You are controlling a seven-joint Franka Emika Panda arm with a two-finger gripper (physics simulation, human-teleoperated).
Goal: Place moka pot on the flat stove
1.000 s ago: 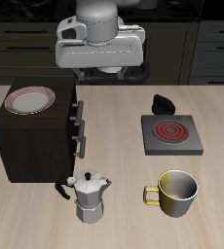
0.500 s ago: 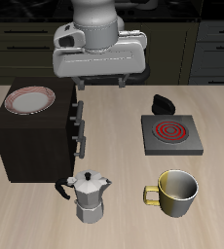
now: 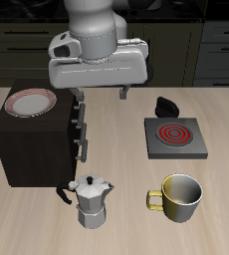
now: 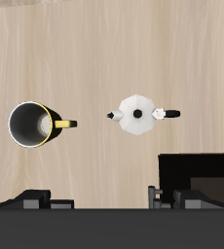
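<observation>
The moka pot (image 3: 91, 202) stands upright near the table's front edge, just in front of the dark cabinet (image 3: 37, 139), its black handle pointing toward the cabinet side. A yellow-rimmed mug (image 3: 182, 197) sits beside it along the same front strip, with bare wood between the two. Farther back, beyond the mug, lies the flat stove (image 3: 173, 137), its red coil uncovered and open tabletop on its front and cabinet-facing sides. A plate (image 3: 33, 102) rests on the cabinet's top. The gripper (image 3: 99, 93) hangs high above the table's back part, well apart from the pot, fingers spread wide and holding nothing. No writing or brand marks can be read anywhere.
</observation>
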